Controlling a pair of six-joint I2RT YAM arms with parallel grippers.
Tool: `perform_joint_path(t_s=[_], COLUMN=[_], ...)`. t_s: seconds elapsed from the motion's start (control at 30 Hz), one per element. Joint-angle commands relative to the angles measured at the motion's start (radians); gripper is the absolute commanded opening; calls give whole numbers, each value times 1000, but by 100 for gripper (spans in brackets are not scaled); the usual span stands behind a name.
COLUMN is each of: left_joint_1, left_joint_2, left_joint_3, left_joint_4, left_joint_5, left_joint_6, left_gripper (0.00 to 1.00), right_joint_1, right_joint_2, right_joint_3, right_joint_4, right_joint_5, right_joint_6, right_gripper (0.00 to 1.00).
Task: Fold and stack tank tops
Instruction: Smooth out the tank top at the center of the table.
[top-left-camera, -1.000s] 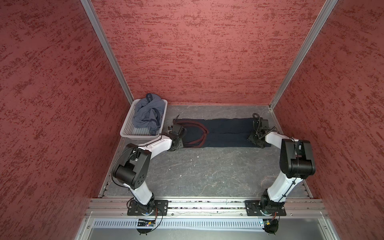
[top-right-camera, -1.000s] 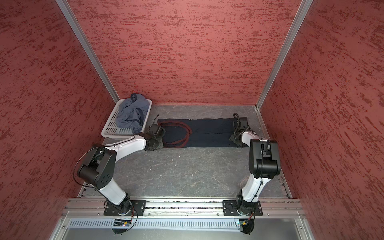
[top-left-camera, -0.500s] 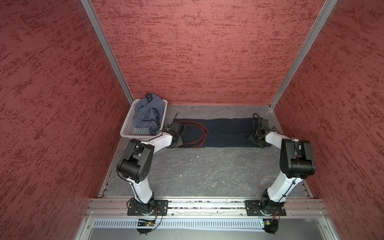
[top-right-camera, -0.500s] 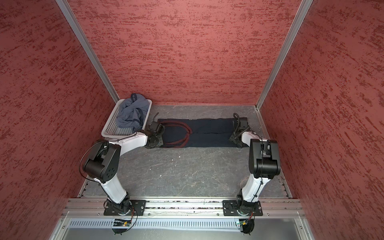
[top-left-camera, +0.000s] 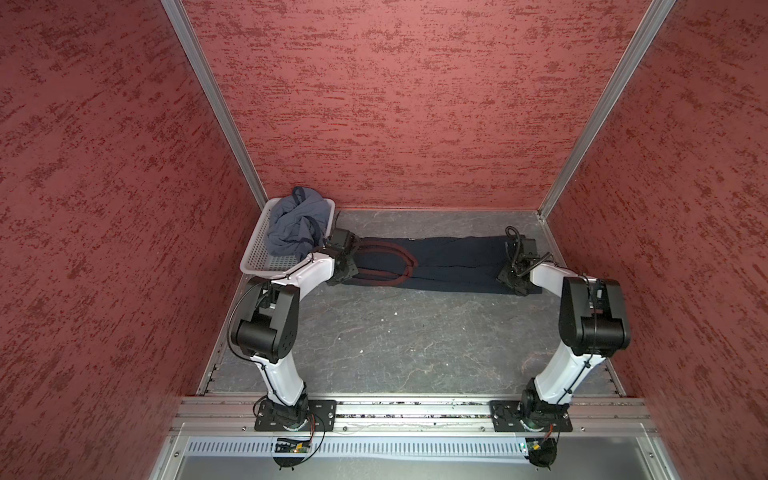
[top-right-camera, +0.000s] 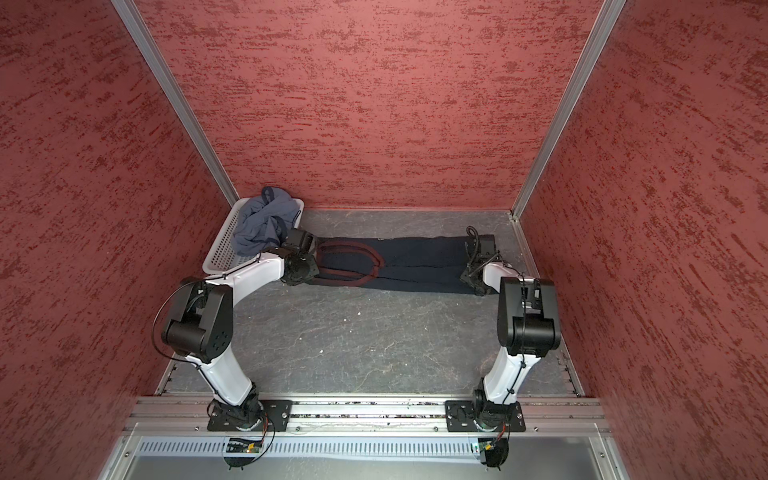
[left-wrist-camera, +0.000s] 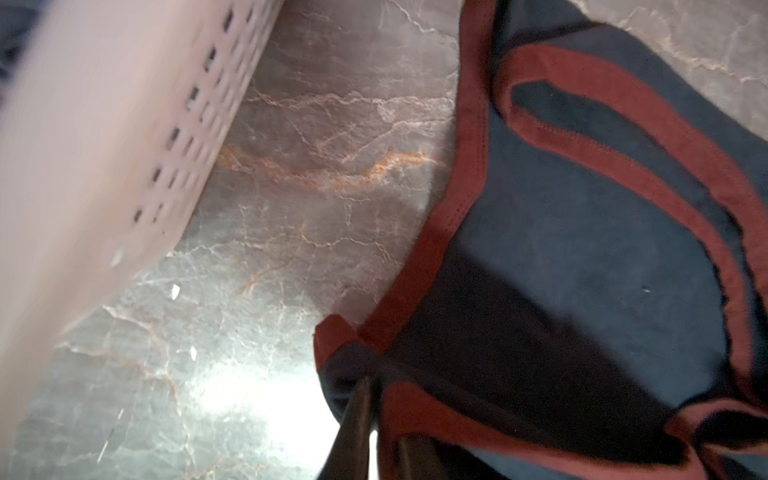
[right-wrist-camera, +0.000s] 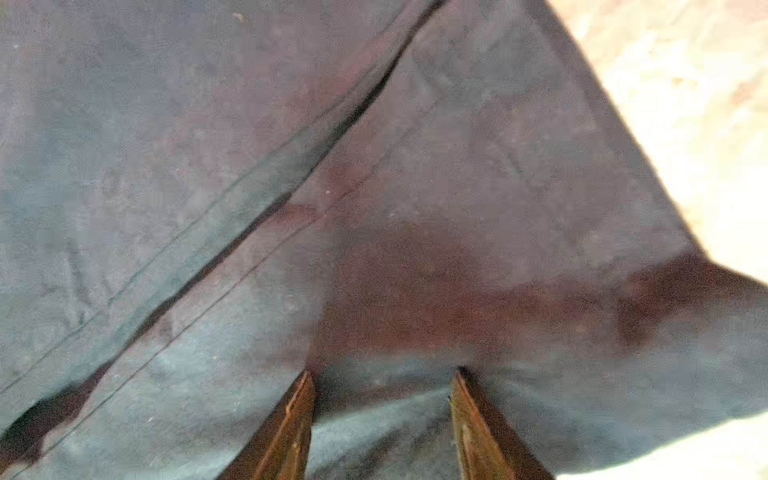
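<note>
A dark navy tank top (top-left-camera: 449, 262) (top-right-camera: 419, 266) with maroon trim lies folded lengthwise across the back of the table. My left gripper (top-left-camera: 347, 272) (top-right-camera: 301, 270) is at its strap end. In the left wrist view the left gripper (left-wrist-camera: 384, 432) is shut on a maroon-trimmed strap of the navy top (left-wrist-camera: 582, 249). My right gripper (top-left-camera: 513, 278) (top-right-camera: 473, 278) is low over the hem end. In the right wrist view it (right-wrist-camera: 384, 399) stands open, its fingertips resting on the navy cloth (right-wrist-camera: 208, 166). The slate blue-grey tank top (top-left-camera: 295, 226) (top-right-camera: 262, 226) lies crumpled in the basket.
A white perforated basket (top-left-camera: 257, 257) (top-right-camera: 218, 253) stands at the back left corner, right beside my left wrist; its wall (left-wrist-camera: 104, 124) shows close in the left wrist view. Red walls enclose the grey marbled table (top-left-camera: 395, 340) on three sides.
My left gripper has narrowed onto the strap and its wrist has shifted slightly toward the back. The right arm and the navy top's hem end have stayed put, but the front edge of its strap end has shifted toward the back.
</note>
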Motion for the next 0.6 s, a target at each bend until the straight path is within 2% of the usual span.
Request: perform_joint_path(t_s=[0.0,0.27,0.5,0.57], left_joint_1=[11,19,20,12], left_joint_2=[74,175,184,154], left_joint_3=[44,148,180,164], left_joint_4=[-54,-86,-134,-138], left_joint_5=[28,5,-40,-53], left_joint_6=[-17,-13,-29,-32], left_gripper=[19,22,34,42], right_joint_1=[-8,-8,-8,-8], right_joint_2=[19,7,2,-17], right_joint_3=[24,20,37,36], right_joint_4=[-36,-18,-24,-23], right_joint_5=[50,19,22,26], right_joint_6=[2,-1,-2,0], right_gripper=[55,55,55,55])
